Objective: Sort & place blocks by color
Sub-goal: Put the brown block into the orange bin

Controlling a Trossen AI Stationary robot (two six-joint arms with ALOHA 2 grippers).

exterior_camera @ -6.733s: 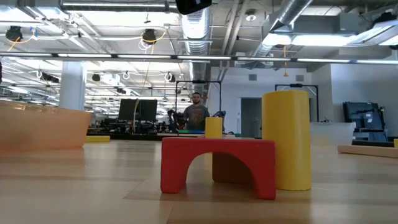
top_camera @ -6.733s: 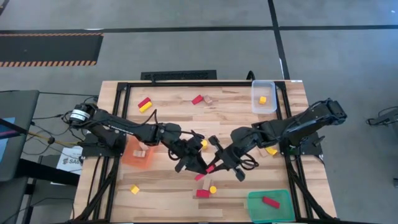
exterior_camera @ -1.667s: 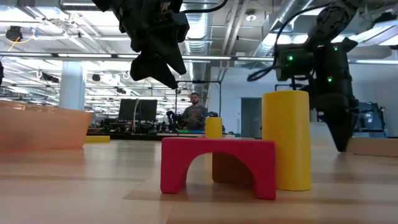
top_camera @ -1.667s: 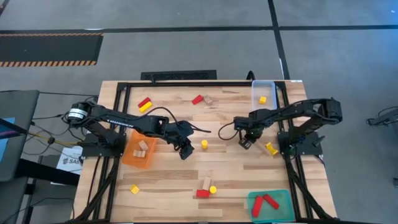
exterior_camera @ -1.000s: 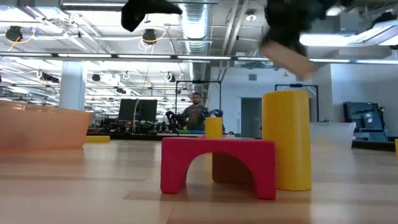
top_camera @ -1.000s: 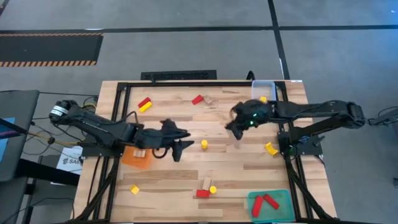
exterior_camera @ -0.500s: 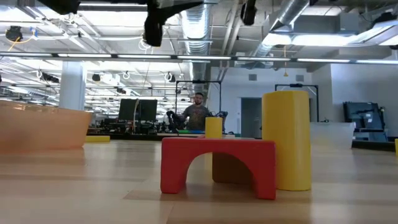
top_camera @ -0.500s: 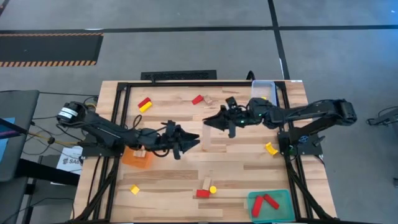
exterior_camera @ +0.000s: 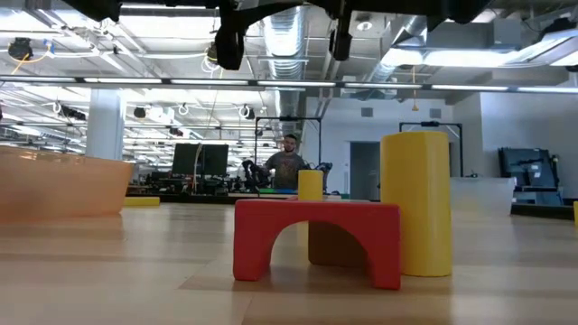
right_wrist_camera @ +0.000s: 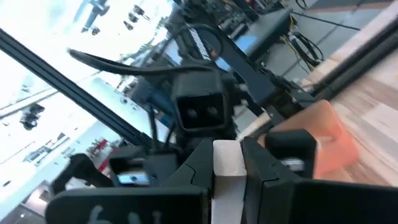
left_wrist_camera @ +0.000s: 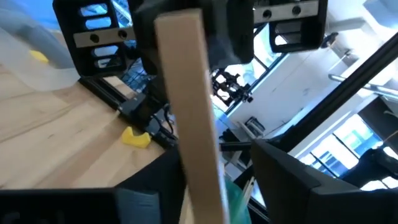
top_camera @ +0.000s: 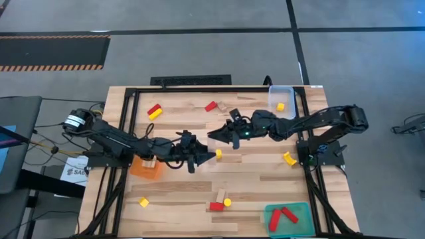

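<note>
1. The right pincer (top_camera: 216, 135) hangs in the air over the middle of the desk (top_camera: 265, 186). In its wrist view its fingers pinch one end of a plain wood bar (right_wrist_camera: 227, 163).
2. The left pincer (top_camera: 201, 154) faces it tip to tip, just beside it. In the left wrist view the same wood bar (left_wrist_camera: 186, 112) stands between that arm's fingers (left_wrist_camera: 292, 180). They are spread around it, with a gap on one side.
3. Below the left pincer, a small yellow cylinder (top_camera: 218, 154) stands on the desk.
4. Nearer the front edge, a red arch (top_camera: 216, 206), a wood block (top_camera: 220, 195) and a second yellow cylinder (top_camera: 227, 202) cluster together. In the low view that cylinder stands upright just beside the arch.
5. The orange tray (top_camera: 136, 171) under the left arm holds wood blocks (top_camera: 149, 161).
6. The clear tray (top_camera: 272, 113) at the far right corner holds a yellow cube (top_camera: 280, 106).
7. The green tray (top_camera: 302, 207) at the near right corner holds two red blocks (top_camera: 283, 214).
8. Loose on the desk:
   - a red and yellow pair (top_camera: 154, 111) at the far left;
   - a red block (top_camera: 211, 105) beside a wood one (top_camera: 223, 105) at the far edge;
   - a yellow piece (top_camera: 289, 159) on the right;
   - a yellow cube (top_camera: 143, 202) at the near left.
9. A person (exterior_camera: 289, 162) shows in the room beyond.
</note>
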